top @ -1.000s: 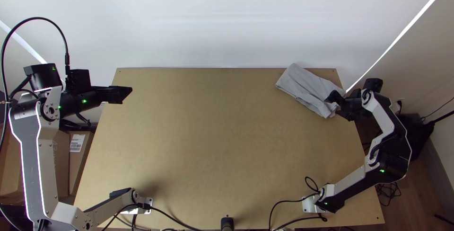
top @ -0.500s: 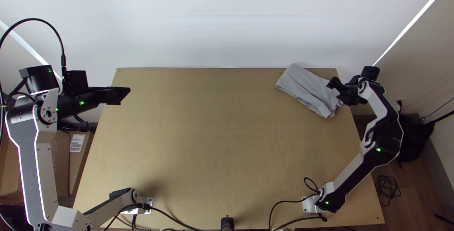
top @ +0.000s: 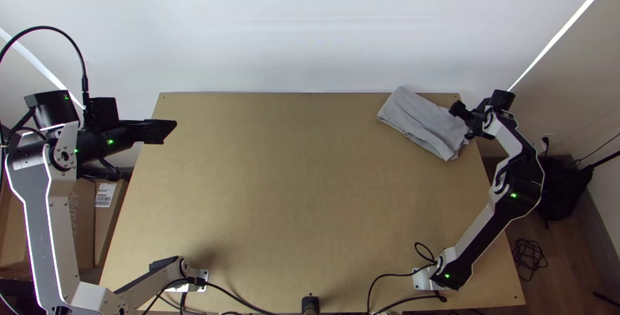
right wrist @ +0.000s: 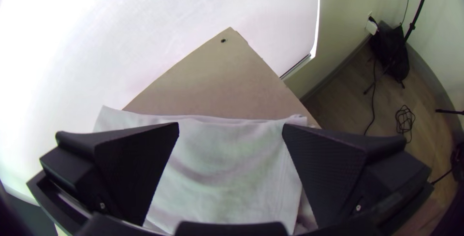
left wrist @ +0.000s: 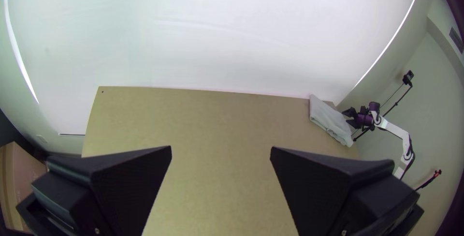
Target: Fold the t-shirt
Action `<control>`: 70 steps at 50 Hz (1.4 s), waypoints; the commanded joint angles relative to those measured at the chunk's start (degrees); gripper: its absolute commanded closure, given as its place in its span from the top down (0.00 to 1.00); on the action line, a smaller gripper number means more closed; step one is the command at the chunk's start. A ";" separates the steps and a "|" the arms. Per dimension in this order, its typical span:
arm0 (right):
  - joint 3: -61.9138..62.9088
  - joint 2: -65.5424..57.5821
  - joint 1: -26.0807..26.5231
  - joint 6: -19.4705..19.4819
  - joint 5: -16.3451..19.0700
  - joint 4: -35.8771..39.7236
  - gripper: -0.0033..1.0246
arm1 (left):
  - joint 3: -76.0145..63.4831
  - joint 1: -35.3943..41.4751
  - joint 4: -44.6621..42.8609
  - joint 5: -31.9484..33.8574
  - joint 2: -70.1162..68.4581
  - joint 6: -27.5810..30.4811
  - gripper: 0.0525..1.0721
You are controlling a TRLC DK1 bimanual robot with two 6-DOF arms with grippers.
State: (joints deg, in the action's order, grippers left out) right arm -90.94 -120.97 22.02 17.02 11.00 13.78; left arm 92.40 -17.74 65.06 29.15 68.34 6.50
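Diagonally across the far right corner area of the wooden counter (top: 290, 205) lies the grey t-shirt (top: 420, 120), folded into a compact layered oblong. Its long axis slants from the far edge down toward the right edge, one narrow end pointing each way. The right gripper (top: 462, 122), fingers spread wide, is at its right end; the left gripper (top: 170, 130), also parted and empty, hangs over the left edge.

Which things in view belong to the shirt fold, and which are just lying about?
Part of the job:
- grey t-shirt, folded up near the table's far right corner
- left claw, open
- right claw, open, over the shirt

Lying about:
- cardboard box, left
- black bag, floor
- coiled cable, floor
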 commanded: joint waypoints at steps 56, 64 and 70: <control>56.75 102.69 0.48 -12.88 -0.90 -30.74 0.96 | -43.71 2.62 -47.04 -19.92 -33.71 -11.34 0.96; 67.21 112.71 -1.37 -12.97 -0.81 -36.81 0.96 | -55.31 5.17 -58.20 -23.96 -39.95 -13.62 0.96; 72.65 117.80 -3.56 -13.76 -0.81 -36.98 0.96 | -62.25 9.83 -63.39 -27.21 -43.81 -13.62 0.96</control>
State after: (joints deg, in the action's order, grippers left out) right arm -22.39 -6.94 19.79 4.95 10.26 -21.76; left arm 35.05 -10.68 5.58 3.55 27.33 -5.58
